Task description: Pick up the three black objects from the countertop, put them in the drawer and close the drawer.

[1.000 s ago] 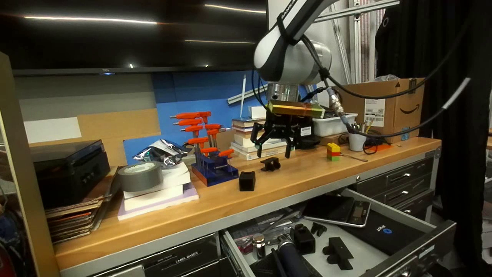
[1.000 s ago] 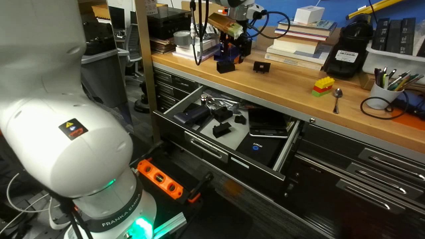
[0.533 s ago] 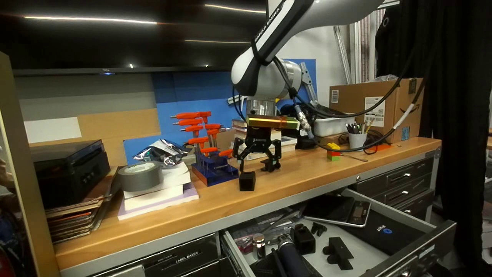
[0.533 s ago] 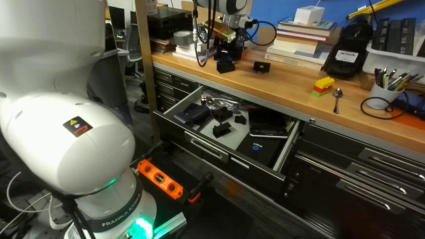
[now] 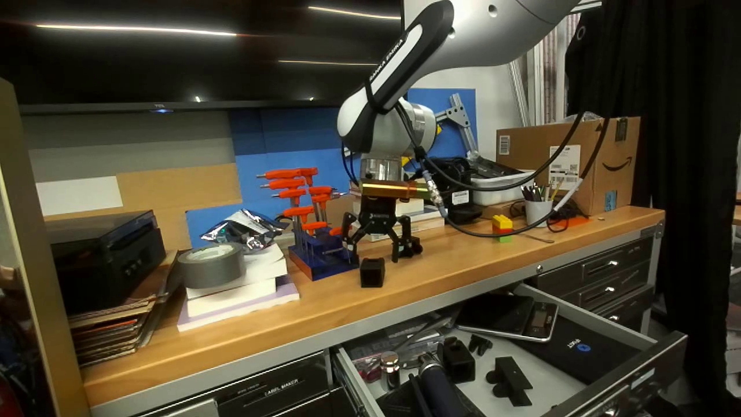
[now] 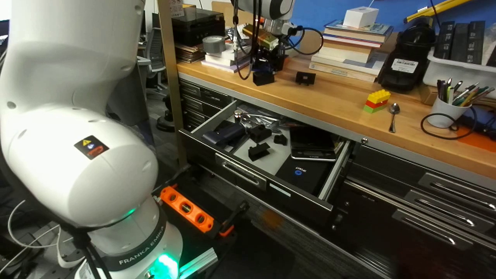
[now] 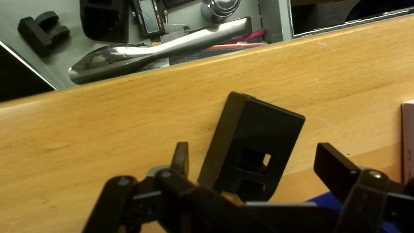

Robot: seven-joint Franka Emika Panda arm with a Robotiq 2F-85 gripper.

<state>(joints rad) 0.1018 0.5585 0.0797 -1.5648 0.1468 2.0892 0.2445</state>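
Black block, on the counter, left: slotted, presumably light, stiff plastic, somewhat slippery; best gripped across its two long sides. Jaws: wide apart, holding nothing, close by the block and askew to it. Black bracket, on the counter, to the right: likely light, rigid; take by its body. Drawer, near right: pulled out, similar black pieces inside.
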